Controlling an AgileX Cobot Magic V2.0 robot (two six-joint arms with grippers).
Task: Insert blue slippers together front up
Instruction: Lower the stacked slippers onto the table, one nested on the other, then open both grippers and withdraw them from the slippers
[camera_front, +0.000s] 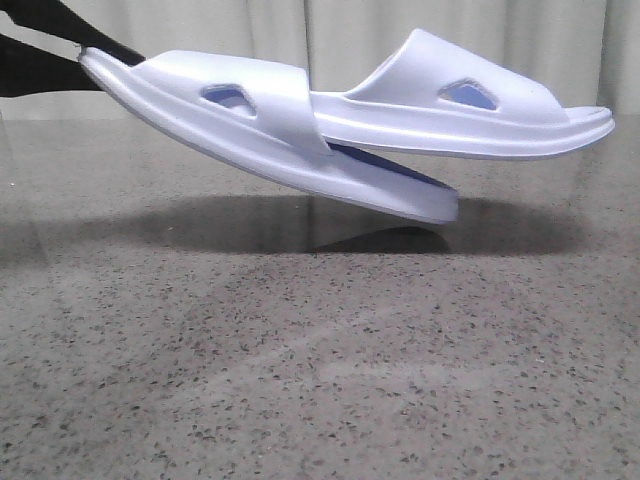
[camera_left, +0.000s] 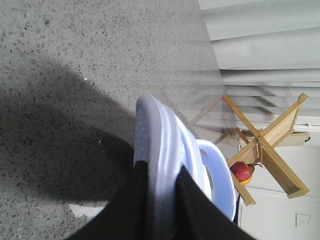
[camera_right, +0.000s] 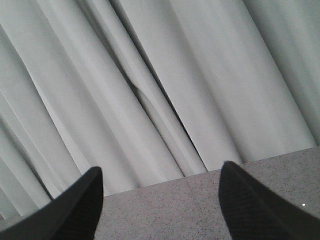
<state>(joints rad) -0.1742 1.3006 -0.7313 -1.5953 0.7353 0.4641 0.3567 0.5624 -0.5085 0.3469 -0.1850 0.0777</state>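
Observation:
Two pale blue slippers are nested and hang over the speckled table (camera_front: 300, 380). One slipper (camera_front: 250, 130) tilts down to the right, its heel low near the table. The other slipper (camera_front: 470, 100) runs through the first one's strap and juts out level to the right. My left gripper (camera_front: 100, 58) is shut on the tilted slipper's toe at the far left. In the left wrist view its black fingers (camera_left: 135, 205) clamp that slipper's thick sole (camera_left: 157, 135), with the other slipper (camera_left: 220, 175) behind it. My right gripper (camera_right: 160, 170) is open and holds nothing, facing the curtain.
A grey curtain (camera_front: 300, 30) hangs behind the table's far edge. A wooden cross-shaped rack (camera_left: 265, 145) with a red and yellow fruit (camera_left: 242, 172) shows in the left wrist view beyond the slippers. A shadow lies on the table under the slippers.

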